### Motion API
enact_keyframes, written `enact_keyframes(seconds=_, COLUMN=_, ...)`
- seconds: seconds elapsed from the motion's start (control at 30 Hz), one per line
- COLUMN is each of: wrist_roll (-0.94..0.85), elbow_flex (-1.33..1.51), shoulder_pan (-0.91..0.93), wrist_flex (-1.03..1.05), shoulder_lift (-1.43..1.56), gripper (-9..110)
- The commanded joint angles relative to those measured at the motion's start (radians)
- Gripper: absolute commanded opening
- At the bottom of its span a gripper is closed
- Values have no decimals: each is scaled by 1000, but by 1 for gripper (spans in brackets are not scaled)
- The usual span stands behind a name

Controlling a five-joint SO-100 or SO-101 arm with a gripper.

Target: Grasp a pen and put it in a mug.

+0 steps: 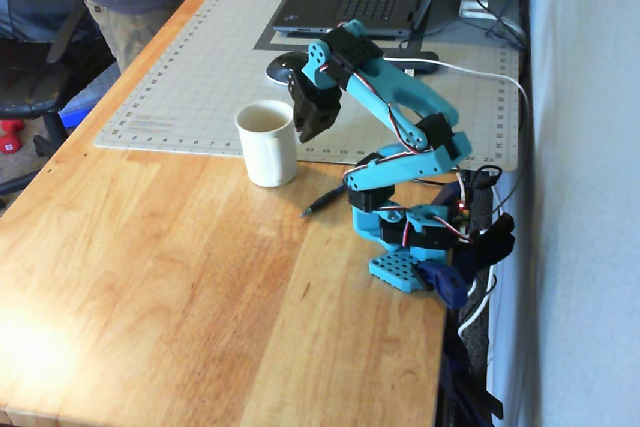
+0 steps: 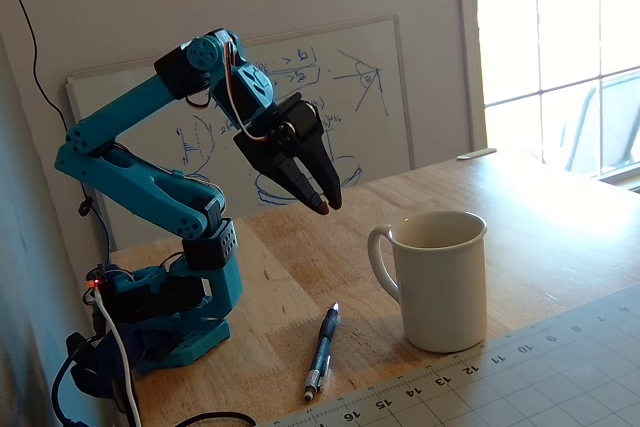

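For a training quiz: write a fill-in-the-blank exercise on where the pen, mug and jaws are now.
1. The pen lies flat on the ____.
2. The mug stands ____, apart from the pen.
3. The gripper, jaws nearly together, holds ____.
4. In a fixed view, the mug's handle faces the ____.

Missing words: table; upright; nothing; arm
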Motion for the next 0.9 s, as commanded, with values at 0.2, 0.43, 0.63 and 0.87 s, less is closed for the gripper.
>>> enact_keyframes(seconds=0.2, wrist_roll=8, elbow_flex=133, shoulder_pan=104, wrist_flex=-20, shoulder_lift=-8, gripper=23)
enact_keyframes(seconds=0.43, wrist_roll=8, elbow_flex=155, shoulder_pan=104, wrist_flex=-141, shoulder_lift=-170, gripper=24)
enact_keyframes(seconds=0.63, wrist_roll=6, elbow_flex=150, shoulder_pan=104, wrist_flex=-311, shoulder_lift=-362, gripper=24)
enact_keyframes(seconds=0.87, wrist_roll=-169, elbow_flex=150, shoulder_pan=107, wrist_flex=-347, shoulder_lift=-414, gripper=24)
